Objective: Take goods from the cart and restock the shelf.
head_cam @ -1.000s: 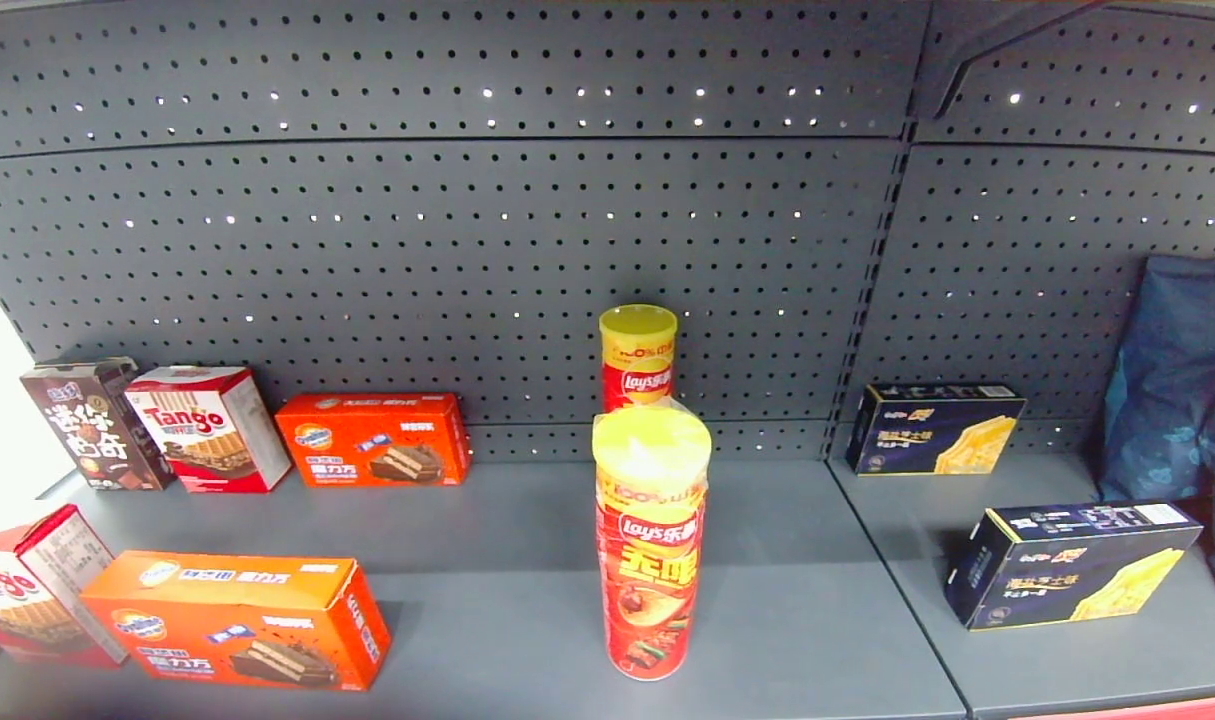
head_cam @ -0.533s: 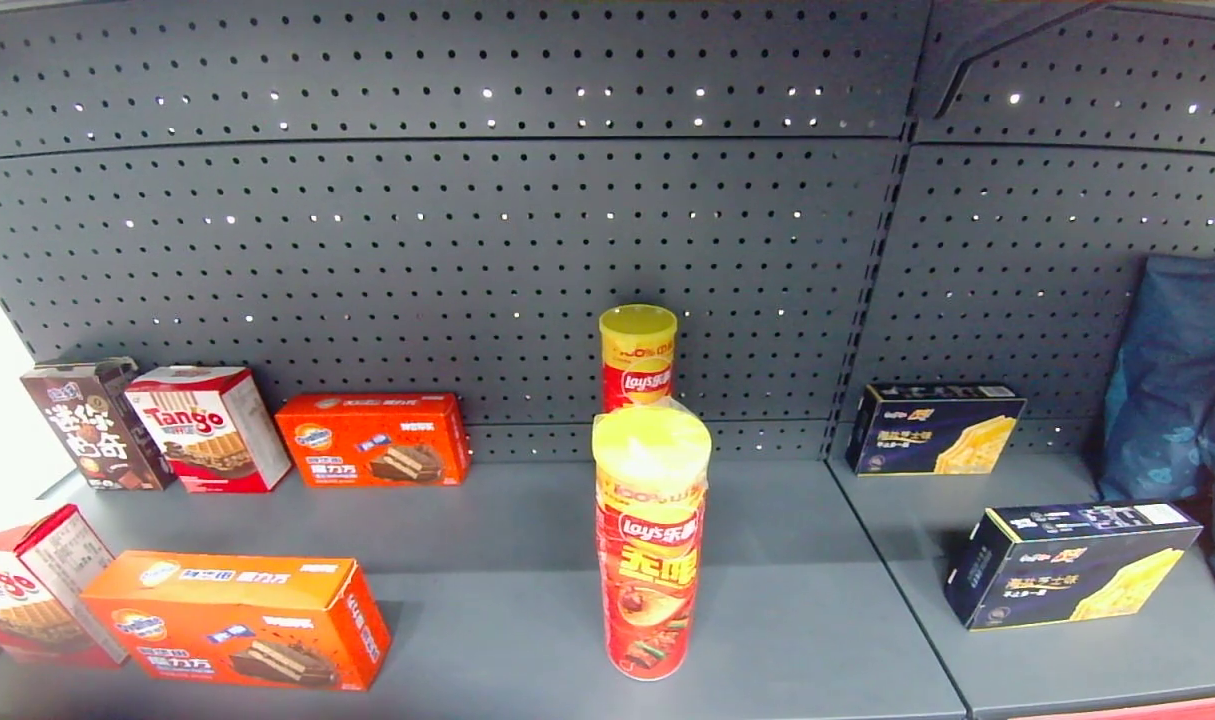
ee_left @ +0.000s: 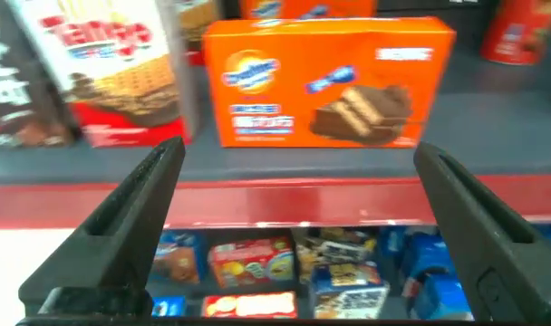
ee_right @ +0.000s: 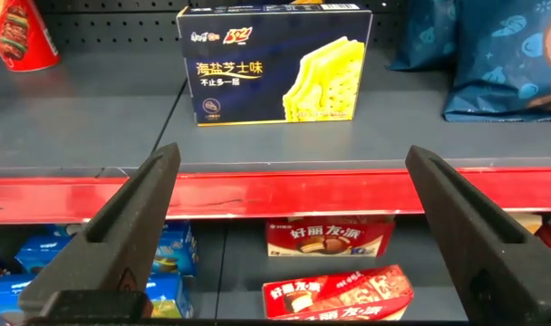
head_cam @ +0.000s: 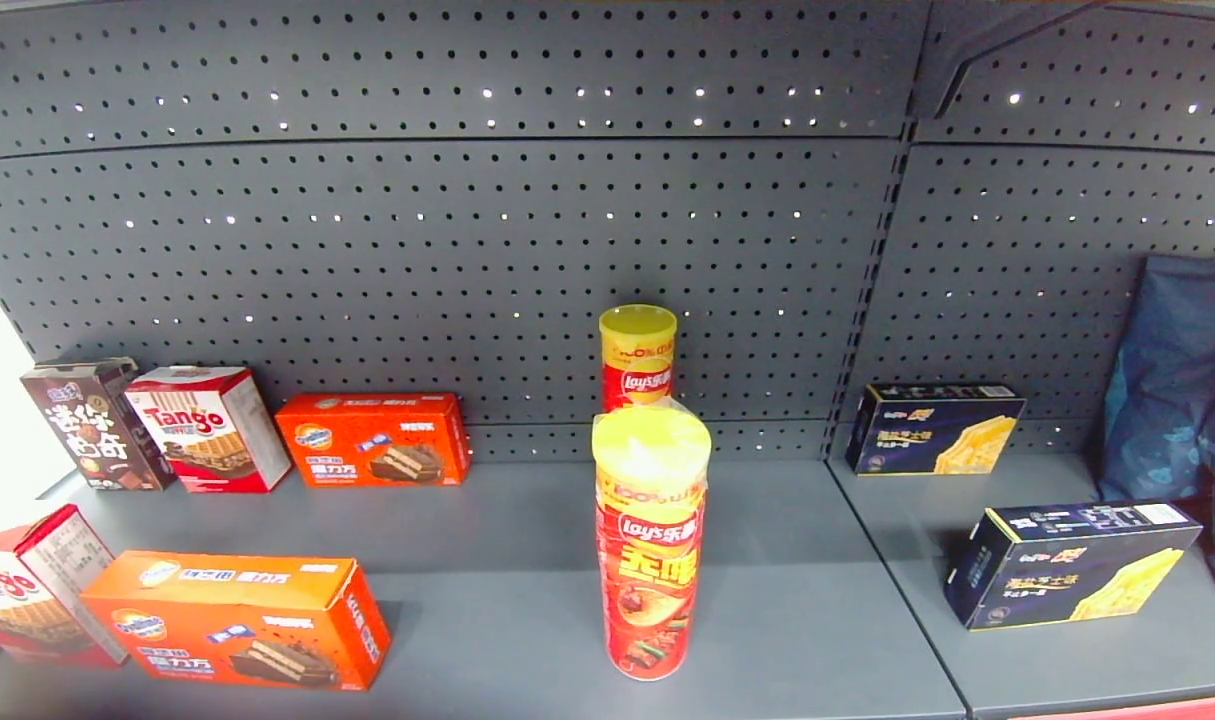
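The grey shelf (head_cam: 527,520) carries two red chip cans with yellow lids, one at the front (head_cam: 650,545) and one at the back (head_cam: 637,357). Orange cake boxes stand at front left (head_cam: 237,620) and back left (head_cam: 372,438). Dark blue cracker boxes lie to the right, one in front (head_cam: 1072,562) and one behind (head_cam: 933,428). My left gripper (ee_left: 298,240) is open and holds nothing, in front of the shelf's red edge (ee_left: 294,199), facing the orange cake box (ee_left: 325,81). My right gripper (ee_right: 294,235) is open with nothing in it, facing the blue cracker box (ee_right: 274,65).
Wafer boxes (head_cam: 207,428) and a brown box (head_cam: 92,422) stand at the back left. Blue bags (head_cam: 1182,380) lean at the far right. A lower shelf beneath the red edge holds more snack boxes (ee_right: 330,240). Bare shelf lies between the cans and the boxes.
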